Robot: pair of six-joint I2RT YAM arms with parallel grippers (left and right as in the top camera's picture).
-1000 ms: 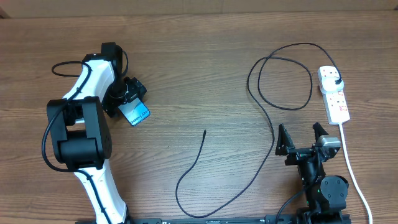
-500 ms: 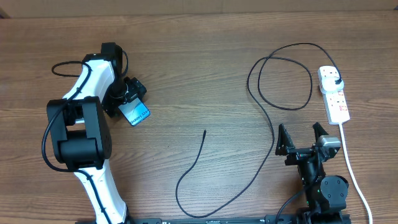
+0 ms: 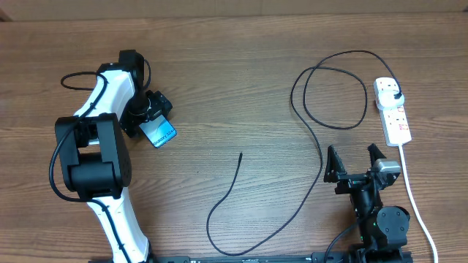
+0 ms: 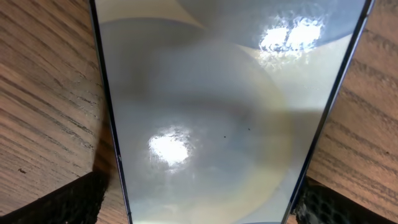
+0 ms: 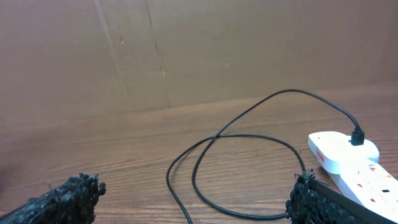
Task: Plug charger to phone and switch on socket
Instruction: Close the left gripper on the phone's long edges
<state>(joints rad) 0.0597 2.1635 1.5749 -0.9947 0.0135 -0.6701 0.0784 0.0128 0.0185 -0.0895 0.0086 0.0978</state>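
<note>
The phone (image 3: 159,133) shows a cyan screen at the left of the table, and my left gripper (image 3: 153,119) is starting to close around its edges. In the left wrist view the phone (image 4: 205,124) fills the frame between the fingertips (image 4: 199,214). The charger cable (image 3: 319,157) loops across the table. Its free tip (image 3: 241,154) lies in the middle and its black plug (image 3: 395,97) sits in the white socket strip (image 3: 393,117) at the right. My right gripper (image 3: 356,162) is open and empty near the front edge. The right wrist view (image 5: 193,199) shows the cable (image 5: 287,91) and the strip (image 5: 348,158).
The strip's white cord (image 3: 413,197) runs down the right side, past my right arm, to the front edge. A cardboard wall (image 5: 186,50) stands along the far side of the wooden table (image 3: 234,73).
</note>
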